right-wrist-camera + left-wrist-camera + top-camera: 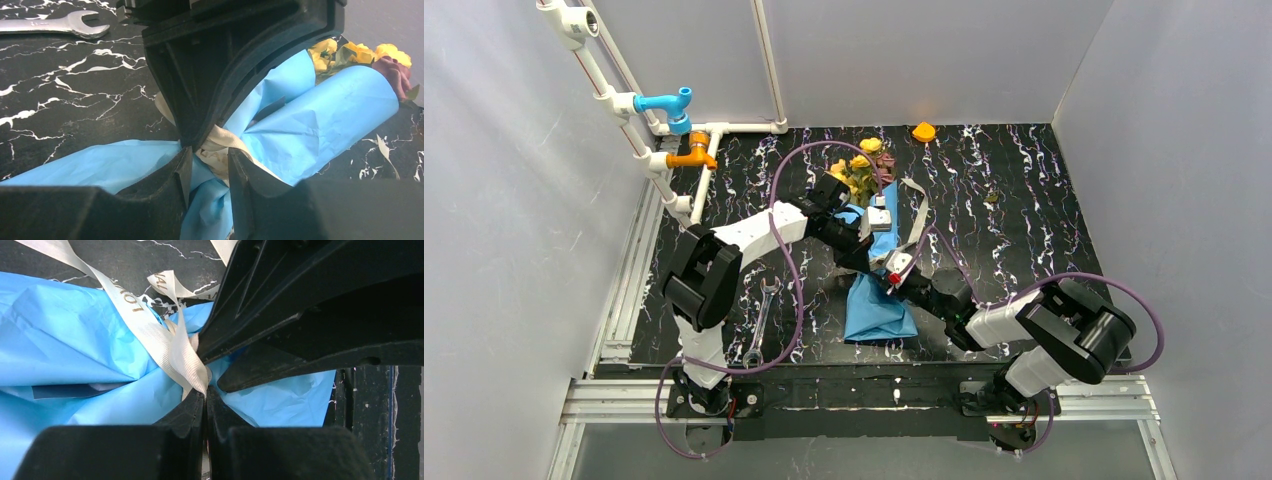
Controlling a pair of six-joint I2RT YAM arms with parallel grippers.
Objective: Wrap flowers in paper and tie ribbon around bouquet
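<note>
On the desk (1024, 200), bouquet (876, 300) lying flat; flowers (864, 165) at its far end, paper (320, 115) flaring at its near end. Ribbon (182, 352) bunched at the bouquet's waist. Left hand (205, 402) clenched on the ribbon there. Right hand (209, 160) at the same waist, fingers parted astride the bunched ribbon; grasping or not, cannot tell. Wrench (759, 325) left of the bouquet

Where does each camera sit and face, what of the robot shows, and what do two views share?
Top external: high behind, looking down at the table; left arm and right arm show.
Left wrist: on the left arm, facing the ribbon on the paper; left gripper below.
Right wrist: on the right arm, facing the bouquet; right gripper below.
Shared: each wrist view shows the other gripper.
</note>
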